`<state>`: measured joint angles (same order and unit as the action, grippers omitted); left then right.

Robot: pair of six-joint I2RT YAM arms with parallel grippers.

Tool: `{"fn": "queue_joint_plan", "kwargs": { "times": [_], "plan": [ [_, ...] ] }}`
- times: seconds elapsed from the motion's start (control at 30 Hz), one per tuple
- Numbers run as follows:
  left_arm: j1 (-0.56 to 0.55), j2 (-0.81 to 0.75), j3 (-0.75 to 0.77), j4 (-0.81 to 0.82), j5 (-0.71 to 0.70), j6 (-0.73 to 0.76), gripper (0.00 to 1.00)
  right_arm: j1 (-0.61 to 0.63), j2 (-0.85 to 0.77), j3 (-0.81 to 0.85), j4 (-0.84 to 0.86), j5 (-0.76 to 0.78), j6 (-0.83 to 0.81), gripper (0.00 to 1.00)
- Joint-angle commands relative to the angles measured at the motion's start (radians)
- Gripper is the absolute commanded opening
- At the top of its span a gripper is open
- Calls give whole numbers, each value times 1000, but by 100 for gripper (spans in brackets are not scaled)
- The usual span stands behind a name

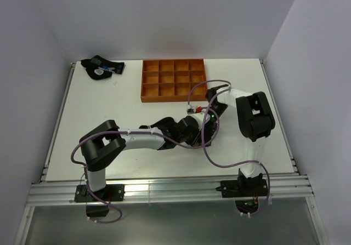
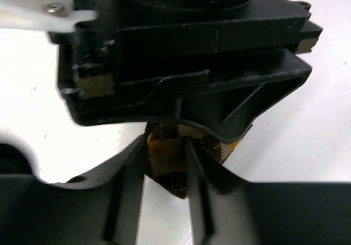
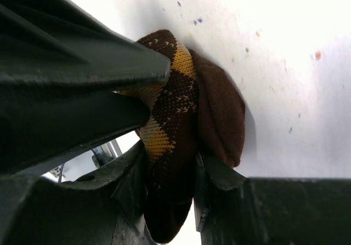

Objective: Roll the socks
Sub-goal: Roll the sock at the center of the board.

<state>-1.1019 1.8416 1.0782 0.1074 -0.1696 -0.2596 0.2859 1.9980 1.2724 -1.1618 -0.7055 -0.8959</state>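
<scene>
— Where's the brown-and-yellow argyle fabric sock (image 3: 167,113)?
— Mid-counter (image 1: 109,108), nearer the near edge than the far edge. The left gripper (image 2: 166,171) is closing on it and the right gripper (image 3: 169,184) pinches it, jaws narrowed to its thickness.

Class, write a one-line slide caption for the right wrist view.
Right gripper pinching the bundled argyle sock over the white table.

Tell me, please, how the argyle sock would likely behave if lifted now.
The argyle sock looks soft and floppy: it bulges out of the right pincer, so free ends would probably sag. Its knit surface likely resists slipping; it seems light.
</scene>
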Motion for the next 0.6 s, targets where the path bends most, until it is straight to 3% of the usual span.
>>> {"fn": "queue_joint_plan", "kwargs": {
  "times": [0.0,0.13,0.23,0.43,0.57],
  "plan": [
    [-6,70,35,-46,62,-35,37,-1,-14,-34,108,98,31,33],
    [-7,100,43,-75,74,-50,17,1,-63,-65,172,139,84,40],
    [-7,108,35,-80,79,-59,11,1,-87,-90,221,176,129,45],
    [-13,114,17,-74,79,-72,9,-1,-139,-120,274,192,184,56],
    [-13,108,11,-68,74,-73,9,-2,-160,-116,261,186,195,58]
  ]
}}
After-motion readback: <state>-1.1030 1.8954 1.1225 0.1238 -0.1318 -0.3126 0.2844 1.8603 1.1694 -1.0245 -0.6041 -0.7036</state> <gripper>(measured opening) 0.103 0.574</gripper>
